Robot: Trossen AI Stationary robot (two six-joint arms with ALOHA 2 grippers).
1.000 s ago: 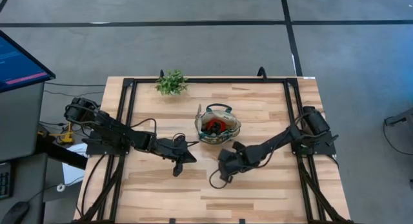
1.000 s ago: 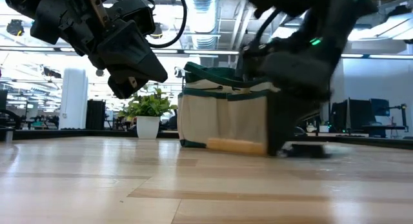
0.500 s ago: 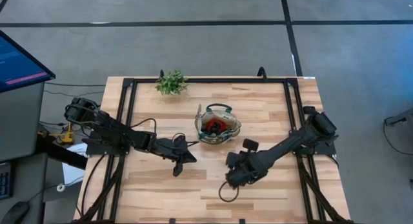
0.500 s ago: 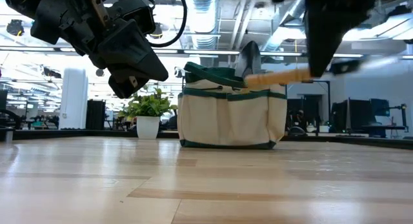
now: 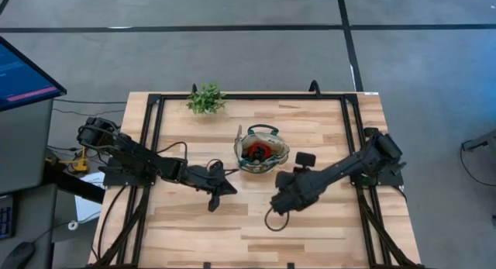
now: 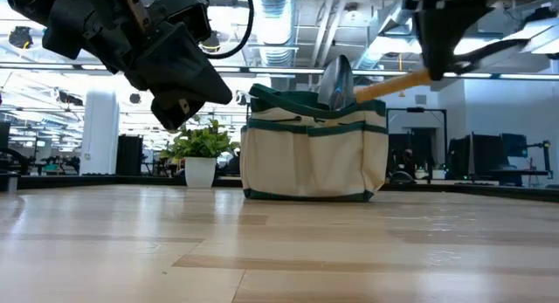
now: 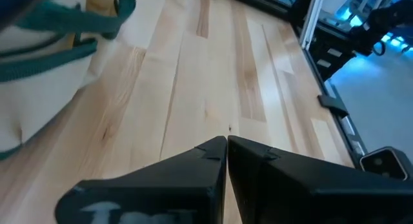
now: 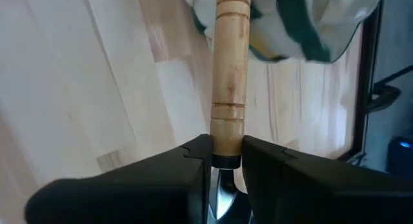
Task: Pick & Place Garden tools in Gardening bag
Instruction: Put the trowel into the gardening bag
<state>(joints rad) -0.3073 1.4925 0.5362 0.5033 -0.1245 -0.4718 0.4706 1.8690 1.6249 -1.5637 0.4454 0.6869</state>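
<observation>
The beige gardening bag with green trim stands mid-table on its base. A red-and-black tool lies inside it, and a silver tool head sticks up above its rim. My right gripper, near and right of the bag, is shut on a trowel with a light wooden handle. The handle's free end points at the bag. My left gripper hovers shut, with nothing in it, left of and nearer than the bag. My right gripper pinches the trowel's wooden handle at its end by the metal neck, between the two fingers. The fingers come slanting down from above and lie across the handle. The trowel is lifted clear of the table, its free handle end slightly lower, near the bag's rim.
A small potted plant stands at the far edge, left of the bag. Another tool sticks out at the bag's far left side. Bare wood lies between the bag and the near edge. A black frame borders the table.
My right gripper has risen from the table beside the bag and tipped over to point more steeply down. The trowel came up with it, from lying at the bag's foot to hanging clear at the height of the bag's rim. The bag has kept still.
</observation>
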